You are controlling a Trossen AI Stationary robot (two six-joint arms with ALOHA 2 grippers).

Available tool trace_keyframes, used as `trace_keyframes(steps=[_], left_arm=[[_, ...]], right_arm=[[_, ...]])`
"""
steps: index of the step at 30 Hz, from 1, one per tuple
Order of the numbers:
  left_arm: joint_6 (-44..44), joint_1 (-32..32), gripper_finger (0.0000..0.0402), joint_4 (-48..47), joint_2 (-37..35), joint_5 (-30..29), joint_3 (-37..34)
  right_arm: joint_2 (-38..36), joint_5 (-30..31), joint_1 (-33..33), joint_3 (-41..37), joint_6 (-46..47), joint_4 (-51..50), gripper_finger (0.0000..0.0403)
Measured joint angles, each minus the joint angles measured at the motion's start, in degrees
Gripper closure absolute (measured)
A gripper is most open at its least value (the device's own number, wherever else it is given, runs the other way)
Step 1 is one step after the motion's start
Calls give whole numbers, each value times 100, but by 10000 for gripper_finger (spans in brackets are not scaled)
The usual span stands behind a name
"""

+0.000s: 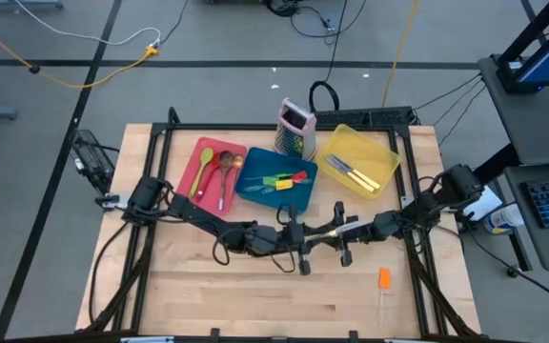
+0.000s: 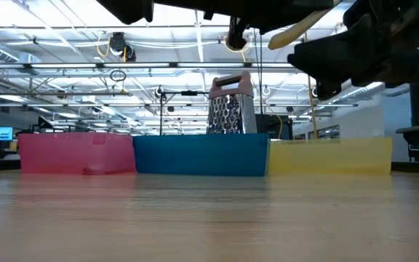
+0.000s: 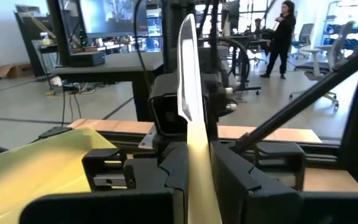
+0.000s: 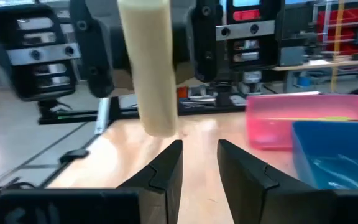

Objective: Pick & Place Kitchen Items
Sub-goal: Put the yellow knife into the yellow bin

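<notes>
High view: the left gripper [image 1: 298, 235] pinches a pale-handled knife [image 3: 190, 118] in mid-air above the table's middle, near the blue tray [image 1: 255, 195]. The right gripper [image 1: 343, 232] faces it, fingers parted around nothing. The knife looks light, stiff and slick; the handle is the safest grip.

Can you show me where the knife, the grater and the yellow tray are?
knife [image 3: 188, 81], left wrist view, on its metal blade.
grater [image 1: 295, 130], high view, on its metal body below the pink top.
yellow tray [image 1: 386, 154], high view, on its rim.
</notes>
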Motion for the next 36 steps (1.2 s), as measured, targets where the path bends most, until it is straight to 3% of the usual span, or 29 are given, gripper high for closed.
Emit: trace_keyframes(steps=[15,36], left_arm=[[-50,-53,360,-474,-20,-58,0],[-194,-66,361,-557,-9,92,0]], right_arm=[[-169,-765,0,2,-205,-3,310],[-184,-784,5,4,-64,-89,313]])
